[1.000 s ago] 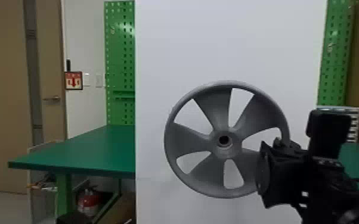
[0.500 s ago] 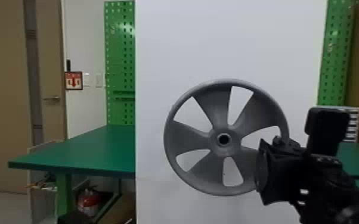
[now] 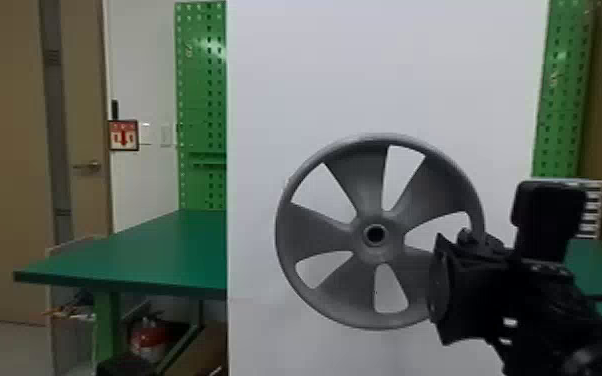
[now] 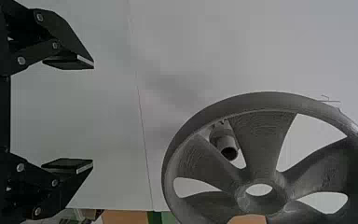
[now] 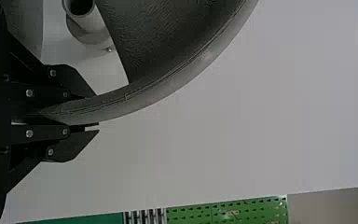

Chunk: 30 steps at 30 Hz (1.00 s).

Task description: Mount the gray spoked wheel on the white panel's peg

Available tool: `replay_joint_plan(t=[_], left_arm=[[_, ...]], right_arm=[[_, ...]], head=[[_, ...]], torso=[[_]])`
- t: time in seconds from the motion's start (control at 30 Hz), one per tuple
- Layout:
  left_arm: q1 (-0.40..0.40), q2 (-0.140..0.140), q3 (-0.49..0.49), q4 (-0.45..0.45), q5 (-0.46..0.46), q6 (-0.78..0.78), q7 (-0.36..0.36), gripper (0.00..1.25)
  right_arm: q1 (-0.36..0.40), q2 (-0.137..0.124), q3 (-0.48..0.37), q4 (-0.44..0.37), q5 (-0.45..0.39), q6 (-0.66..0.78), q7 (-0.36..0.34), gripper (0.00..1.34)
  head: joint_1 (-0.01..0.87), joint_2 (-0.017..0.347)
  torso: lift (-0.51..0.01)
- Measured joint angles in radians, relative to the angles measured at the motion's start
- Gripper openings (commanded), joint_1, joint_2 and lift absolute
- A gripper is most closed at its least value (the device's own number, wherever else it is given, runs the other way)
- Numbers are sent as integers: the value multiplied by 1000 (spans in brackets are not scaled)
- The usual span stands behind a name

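Clearly, lining up the hub comes first: the gray wheel [image 3: 365, 190] stands before the white panel [image 3: 390, 75], and the peg [image 4: 226, 144] shows through a gap between spokes, outside the bore. The right gripper [image 5: 97, 113] has its jaws closed on the rim's right side; the left gripper [image 4: 93, 114] has its jaws wide apart, holding nothing. Best keep the wheel parallel to the panel, center the bore, then press gently straight in, since that one-sided hold could let it tilt.
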State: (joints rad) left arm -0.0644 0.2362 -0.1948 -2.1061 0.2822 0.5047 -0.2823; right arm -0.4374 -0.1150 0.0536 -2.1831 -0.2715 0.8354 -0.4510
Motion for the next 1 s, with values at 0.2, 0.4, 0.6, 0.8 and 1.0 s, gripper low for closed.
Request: replay_joint_plan(t=[0.2,0.4,0.6,0.8,1.0], left_arm=[[0,0,0,0,0,0,0,752],[-1,0,0,0,0,0,0,752],[-2,0,-1,0,0,0,1,752],[-2,0,-2,0,0,0,1,752],[-2,0,-2,0,0,0,1,752]], right_arm=[[0,0,0,0,1,-1,0,153],[0,-1,0,0,2,-3,0,153],[0,-2,0,2,6,-7,0,153],[-4,-2,-2,16,6,-20,0,153],[-9,-2,-1,38,3,-39,0,153]], head=[[123,-8],[123,-8],[123,-8],[123,-8],[123,-8]], torso=[[-402],[-402],[-402],[-402],[-402]])
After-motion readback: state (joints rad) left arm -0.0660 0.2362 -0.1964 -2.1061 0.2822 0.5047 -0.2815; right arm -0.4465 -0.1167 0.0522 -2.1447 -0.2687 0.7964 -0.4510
